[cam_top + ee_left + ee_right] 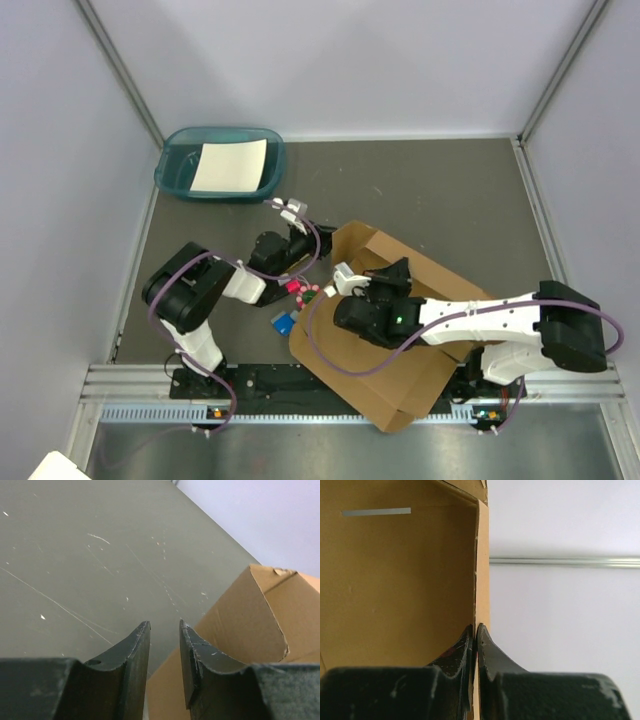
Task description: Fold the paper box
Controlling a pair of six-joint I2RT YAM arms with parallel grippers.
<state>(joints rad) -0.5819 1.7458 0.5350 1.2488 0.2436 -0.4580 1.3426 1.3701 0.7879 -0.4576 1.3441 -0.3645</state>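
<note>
Two hands work the paper box (395,395), which lies toward the near edge of the surface (450,190) with one wall raised. The right hand (475,630) pinches that wall's edge, seemingly to hold it upright. The left hand (165,625) hovers just beside it, fingers parted on nothing. Only the wrist views show this; from overhead the fingers are too small to read.

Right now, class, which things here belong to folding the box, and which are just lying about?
Job: brown corrugated cardboard box sheet; right tool pinching its edge; left tool beside it.
Lying about: teal plastic tray; white paper sheet inside it; small pink item; small blue item.
</note>
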